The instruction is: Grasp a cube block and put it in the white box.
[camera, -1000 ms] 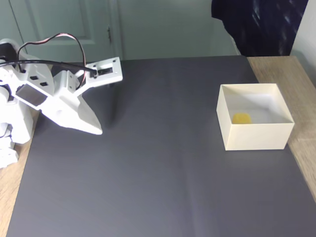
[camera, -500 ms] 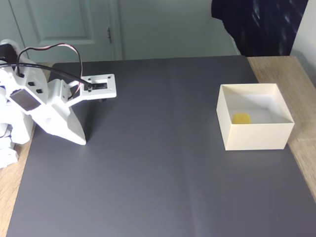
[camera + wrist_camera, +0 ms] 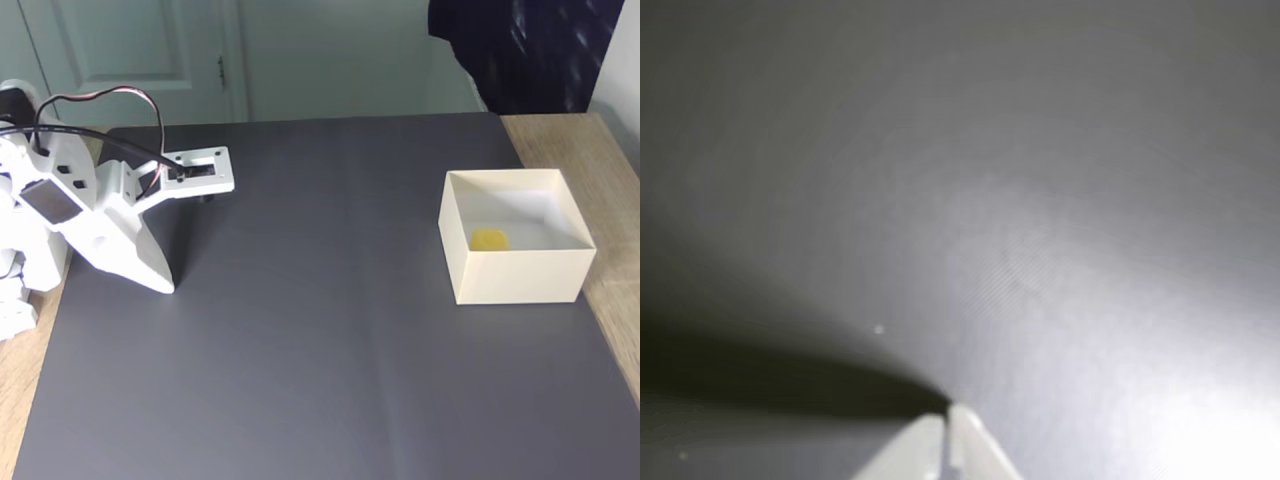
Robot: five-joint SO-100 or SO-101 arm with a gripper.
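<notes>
Here the white plastic pincer (image 3: 160, 283), at the left of the fixed view, points down with its tapered tips pressed together on nothing, just over the matte dark grey mat (image 3: 320, 330) covering the wooden surface (image 3: 600, 150). I judge only parking remains; hold it low and closed. Rightward, the yellow cube block (image 3: 489, 239) lies inside the thin-walled, cream white box (image 3: 515, 275).

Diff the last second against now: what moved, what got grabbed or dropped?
In the fixed view the gripper swung left and down toward the arm's base, its tip now at the mat; most of that came early, since then it has barely shifted. Nothing grabbed or dropped; its fingers meet with nothing between them. The cube stayed inside the box, which did not move.
</notes>
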